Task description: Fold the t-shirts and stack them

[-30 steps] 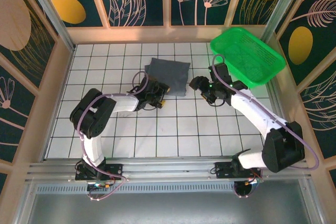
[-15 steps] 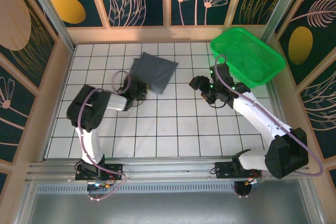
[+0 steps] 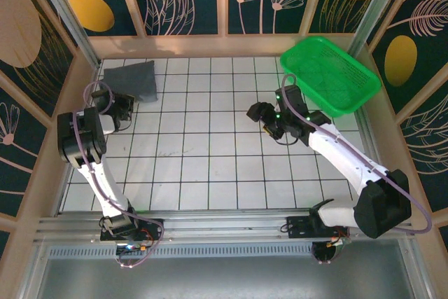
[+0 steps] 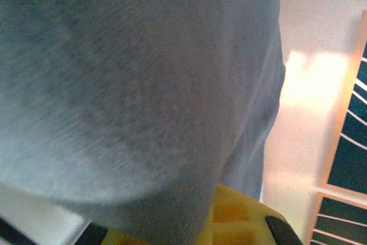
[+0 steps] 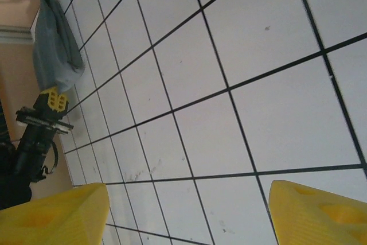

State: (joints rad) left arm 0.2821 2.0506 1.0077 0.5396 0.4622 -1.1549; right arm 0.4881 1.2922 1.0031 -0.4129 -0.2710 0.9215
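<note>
Nearest you, both arm bases sit at the front edge of the tiled table (image 3: 210, 166), and the white tiles between them carry nothing. Moving out, your right gripper (image 3: 255, 113) hangs over the middle-right tiles with its jaws spread apart and nothing between them. In the right wrist view its two yellow fingers (image 5: 63, 213) stand at opposite bottom corners with bare tile between them. Your left arm reaches out along the left side toward the far-left corner. The left gripper (image 3: 122, 108) is closed there on the near edge of the t-shirt (image 3: 133, 80). The right wrist view shows this from across the table, with the left gripper (image 5: 53, 100) pinching the lower end of the t-shirt (image 5: 53, 44) between its yellow pads. In the left wrist view the dark slate-grey t-shirt (image 4: 132, 84) is pressed close to the lens and drapes over a yellow finger (image 4: 229, 216) at the bottom of the frame. The t-shirt is a folded bundle, roughly a skewed rectangle. It lies in the far-left corner of the table, with its far edge against the back rim and its left edge near the side wall. You cannot tell from these views how neat the fold is. Farthest out on the right, the green basket (image 3: 336, 78) sits tilted on the far-right corner, well apart from the t-shirt.
</note>
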